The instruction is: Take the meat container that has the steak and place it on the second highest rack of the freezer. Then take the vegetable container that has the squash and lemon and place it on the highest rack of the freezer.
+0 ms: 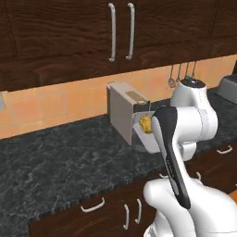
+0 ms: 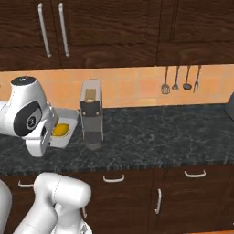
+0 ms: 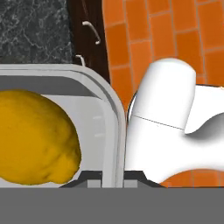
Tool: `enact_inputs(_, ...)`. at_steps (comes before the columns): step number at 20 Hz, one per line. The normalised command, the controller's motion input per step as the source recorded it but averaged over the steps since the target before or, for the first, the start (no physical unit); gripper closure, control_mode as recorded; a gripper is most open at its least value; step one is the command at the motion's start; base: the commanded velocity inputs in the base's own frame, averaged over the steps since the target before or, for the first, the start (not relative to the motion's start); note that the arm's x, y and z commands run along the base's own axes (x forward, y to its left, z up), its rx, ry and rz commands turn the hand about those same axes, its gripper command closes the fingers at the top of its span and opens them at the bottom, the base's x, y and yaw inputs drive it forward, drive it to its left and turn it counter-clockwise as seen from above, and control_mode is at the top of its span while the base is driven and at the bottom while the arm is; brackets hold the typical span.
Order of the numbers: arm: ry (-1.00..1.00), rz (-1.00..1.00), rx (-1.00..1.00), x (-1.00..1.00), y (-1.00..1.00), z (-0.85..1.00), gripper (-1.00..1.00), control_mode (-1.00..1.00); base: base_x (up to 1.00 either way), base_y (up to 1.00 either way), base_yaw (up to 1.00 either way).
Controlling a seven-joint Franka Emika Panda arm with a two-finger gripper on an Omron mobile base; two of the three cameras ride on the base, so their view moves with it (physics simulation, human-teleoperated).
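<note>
Two dark fingertips (image 3: 94, 175) pinch the rim of a pale gray container (image 3: 114, 127) at the bottom of the hand view; the gripper (image 3: 113, 177) is clamped shut on that wall, one tip inside it and one outside. Within the container, just beside the inner tip, lies the lemon (image 3: 35, 138), a bumpy yellow-orange body that takes up most of the tray's visible floor. It does not touch the fingers.

From the left base view the container (image 1: 147, 139) hangs in the air in front of the arm, above the dark speckled counter (image 1: 65, 162), with a bumpy yellow item (image 1: 146, 123) showing inside; whether this is the squash or the lemon I cannot tell. Just beside it stands a gray box-shaped appliance (image 1: 121, 111). In the right base view the container (image 2: 64, 137) sits tilted against the arm's white wrist, the yellow fruit (image 2: 60, 130) inside, the appliance (image 2: 91, 116) to its right.
</note>
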Motion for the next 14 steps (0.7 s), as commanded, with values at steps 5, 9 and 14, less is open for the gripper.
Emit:
enact_inputs(5, 0.0, 0.0, 0.0, 0.0, 0.0, 0.0, 1.0, 1.0, 0.0, -0.53, -0.81)
enact_inputs(9, 0.0, 0.0, 0.0, 0.0, 0.0, 0.0, 1.0, 1.0, 0.0, -0.35, -0.87)
enact_inputs(14, 0.0, 0.0, 0.0, 0.0, 0.0, 0.0, 1.0, 1.0, 0.01, -0.37, -0.85)
